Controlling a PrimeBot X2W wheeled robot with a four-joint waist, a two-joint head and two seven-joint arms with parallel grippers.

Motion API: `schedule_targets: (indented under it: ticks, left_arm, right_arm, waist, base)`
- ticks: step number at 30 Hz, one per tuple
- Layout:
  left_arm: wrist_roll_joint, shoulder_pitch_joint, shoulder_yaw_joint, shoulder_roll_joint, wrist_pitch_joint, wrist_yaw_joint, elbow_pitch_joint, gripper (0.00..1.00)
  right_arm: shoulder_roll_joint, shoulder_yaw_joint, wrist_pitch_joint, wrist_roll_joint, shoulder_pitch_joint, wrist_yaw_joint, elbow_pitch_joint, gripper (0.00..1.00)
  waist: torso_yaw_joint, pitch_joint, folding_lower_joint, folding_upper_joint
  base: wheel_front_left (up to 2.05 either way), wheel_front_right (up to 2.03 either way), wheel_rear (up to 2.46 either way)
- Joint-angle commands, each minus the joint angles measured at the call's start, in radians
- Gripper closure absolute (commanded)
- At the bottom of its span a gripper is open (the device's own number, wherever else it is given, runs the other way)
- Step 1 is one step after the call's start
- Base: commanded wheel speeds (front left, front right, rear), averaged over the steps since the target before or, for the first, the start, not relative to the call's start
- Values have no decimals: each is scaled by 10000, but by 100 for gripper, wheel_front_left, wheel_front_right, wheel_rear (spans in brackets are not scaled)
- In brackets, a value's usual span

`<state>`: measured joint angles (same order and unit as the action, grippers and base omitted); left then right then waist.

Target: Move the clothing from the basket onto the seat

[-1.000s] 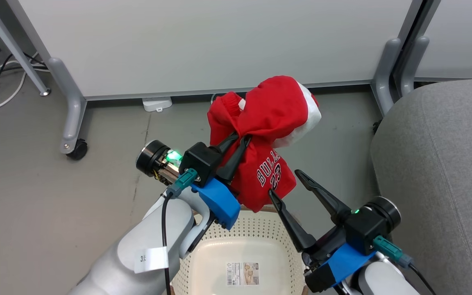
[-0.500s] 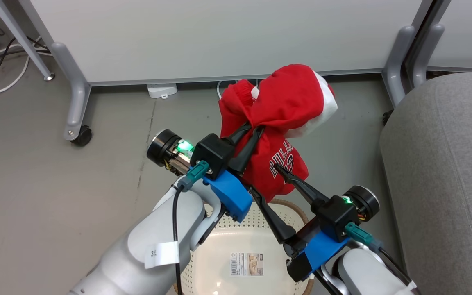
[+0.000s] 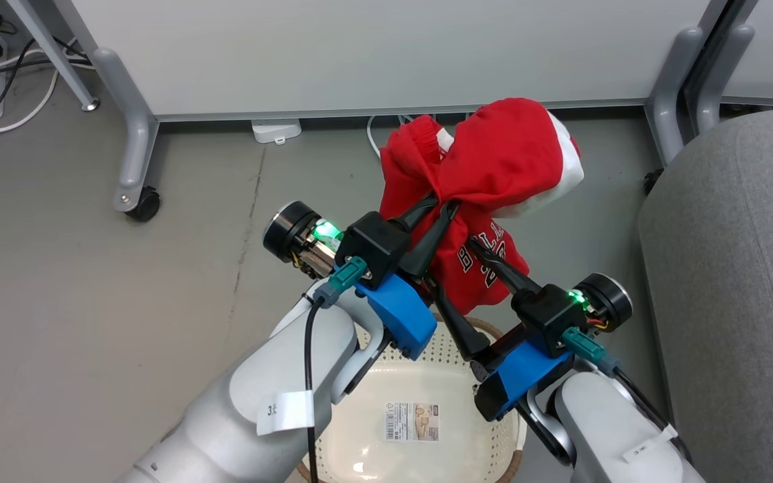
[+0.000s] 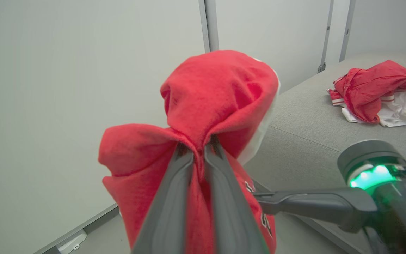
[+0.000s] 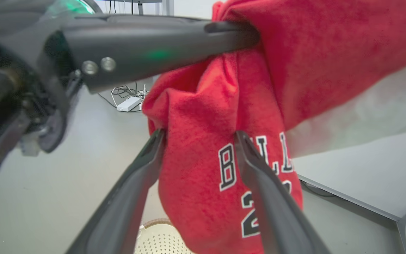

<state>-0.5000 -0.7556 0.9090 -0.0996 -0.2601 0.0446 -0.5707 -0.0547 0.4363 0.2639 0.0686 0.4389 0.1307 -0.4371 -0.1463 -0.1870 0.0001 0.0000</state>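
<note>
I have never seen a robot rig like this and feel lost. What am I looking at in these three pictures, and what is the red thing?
This is a wheeled robot with two arms, each ending in a two-fingered claw. One picture looks down from its head; the other two look along each claw from its wrist. The left claw is shut on a bunched red garment, held up near the white basket. The right claw is open, its fingers either side of the hanging, lettered part. The grey seat is on the right; the left wrist view shows a red and white garment lying on it.
</note>
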Motion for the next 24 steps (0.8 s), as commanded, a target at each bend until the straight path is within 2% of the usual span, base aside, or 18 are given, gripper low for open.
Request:
schedule_targets:
  ticks: [1, 15, 16, 17, 18, 19, 24]
  left_arm:
    - [70, -128, -15, 23, -56, 33, -12, 100]
    - [96, -285, 52, 312, -72, 164, -83, 100]
    - [103, -280, 45, 323, -72, 157, -89, 100]
    - [99, -271, 36, 331, -72, 162, -92, 100]
    - [92, -261, 27, 336, -71, 168, -98, 100]
    - [89, -250, 18, 344, -71, 176, -102, 100]
    - [142, -198, -33, 373, -64, 208, -118, 100]
  right_arm:
    - [39, -72, 9, -97, 189, 1, -63, 0]
    - [45, -351, 9, 36, 692, 1, -583, 0]
    - [47, -368, 9, 56, 713, 1, -600, 15]
    - [47, -387, 9, 77, 716, 1, -631, 60]
    - [44, -406, 9, 96, 715, 1, -688, 96]
    - [44, -417, 9, 115, 730, 1, -725, 100]
    - [45, -426, 9, 195, 794, 1, -804, 100]
  waist:
    - [-26, -30, -1, 0]
    - [-285, -154, -1, 0]
    - [-288, -149, -1, 0]
    - [-288, -146, -1, 0]
    - [-285, -138, -1, 0]
    - [-283, -131, -1, 0]
    - [-267, -107, -1, 0]
  base:
    - [0, 0, 0]
    - [0, 0, 0]
    - [0, 0, 0]
    - [0, 0, 0]
    - [0, 0, 0]
    - [0, 0, 0]
    - [0, 0, 0]
